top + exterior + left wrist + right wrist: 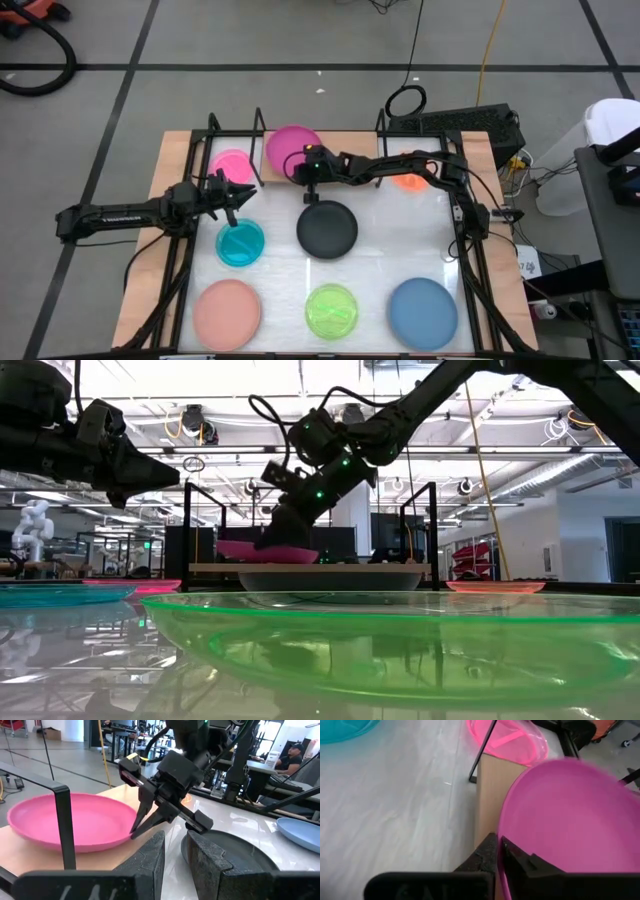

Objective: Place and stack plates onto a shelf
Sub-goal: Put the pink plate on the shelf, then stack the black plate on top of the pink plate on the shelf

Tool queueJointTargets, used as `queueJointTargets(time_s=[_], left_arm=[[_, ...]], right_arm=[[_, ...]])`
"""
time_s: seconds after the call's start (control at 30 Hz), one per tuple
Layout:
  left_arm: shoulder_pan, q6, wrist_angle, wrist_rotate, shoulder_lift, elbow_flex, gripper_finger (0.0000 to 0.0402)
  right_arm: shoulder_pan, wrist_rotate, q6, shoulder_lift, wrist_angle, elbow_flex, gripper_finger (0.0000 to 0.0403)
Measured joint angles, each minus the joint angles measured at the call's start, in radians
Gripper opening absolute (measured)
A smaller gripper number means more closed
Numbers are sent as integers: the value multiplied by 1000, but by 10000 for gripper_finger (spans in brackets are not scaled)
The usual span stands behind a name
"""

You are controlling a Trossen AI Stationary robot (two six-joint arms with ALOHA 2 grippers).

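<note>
On the white tabletop (pixel 390 240), the left gripper (pixel 238 195) hangs above the left side, just off the shelf's front edge, its two fingers (pixel 150 862) parted and holding nothing. Below it, near the left edge, lies the translucent teal plate (pixel 240 243); the salmon-pink plate (pixel 227 312) sits at the front left corner. The hot pink plate (pixel 231 165) rests on the tabletop just left of the shelf (pixel 190 150), a light wooden board along the tabletop's far edge with black wire uprights (pixel 197 525) at its ends.

Toward the middle, the magenta plate (pixel 290 148) lies on the shelf, and the right gripper (pixel 303 180) is pressed together on its near rim, fingers pinching the edge where the plate overhangs the board; the right wrist view shows the rim caught between the two dark fingertips (pixel 490 852). Just in front of that, at the tabletop's centre, sits the black plate (pixel 327 228), with the translucent lime green plate (pixel 332 310) at the front edge.

To the right, the orange plate (pixel 410 181) shows under the right arm at the shelf's right end, and the blue plate (pixel 421 313) lies near the front right corner.
</note>
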Motion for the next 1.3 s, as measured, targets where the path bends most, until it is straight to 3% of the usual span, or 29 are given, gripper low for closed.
queueJointTargets(time_s=[0.43, 0.77, 1.0, 1.3], left_arm=[[0, 0, 0, 0, 0, 0, 84], [0, 0, 0, 0, 0, 0, 84], [0, 0, 0, 0, 0, 0, 84], [0, 17, -4, 0, 0, 0, 84]], right_arm=[[7, 3, 6, -41, 41, -3, 71], [71, 31, 89, -410, -77, -68, 72], [157, 32, 185, -776, -48, -391, 62], [250, 33, 321, -1131, 521, -934, 61]])
